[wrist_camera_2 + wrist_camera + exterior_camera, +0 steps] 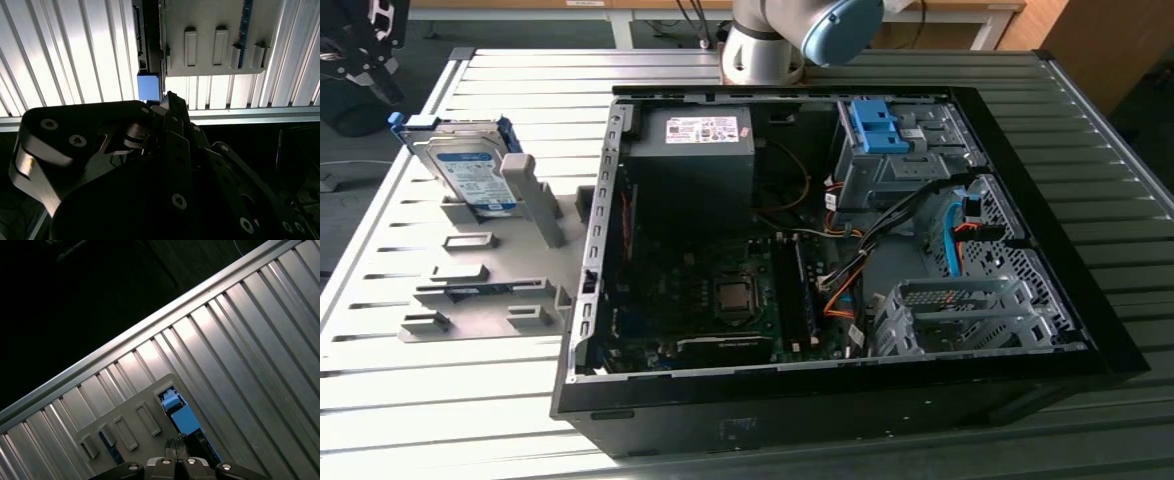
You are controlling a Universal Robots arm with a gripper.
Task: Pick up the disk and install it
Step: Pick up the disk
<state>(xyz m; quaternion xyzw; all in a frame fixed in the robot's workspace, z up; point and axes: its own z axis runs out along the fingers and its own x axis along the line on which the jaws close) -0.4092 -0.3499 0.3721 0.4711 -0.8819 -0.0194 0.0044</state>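
Observation:
The disk [464,165] stands on edge in a grey holder [494,290] on the slatted table, at the exterior view's left beside the open computer case. Its label faces forward and its blue carrier frame shows along the top. My gripper [360,60] hangs above and behind it near the table's far left corner, apart from the disk and holding nothing. In both wrist views a blue corner of the disk's carrier [177,410] [148,86] lies just past the gripper [176,442] [170,100], next to the holder [130,415] [210,40].
The open black case [1067,330] fills the middle and right of the table. Inside are a grey drive bay [907,165] with a blue latch bracket [874,125], a power supply [694,150], the motherboard [720,290], cables and a lower metal cage [961,315]. The arm's base [781,40] stands behind the case.

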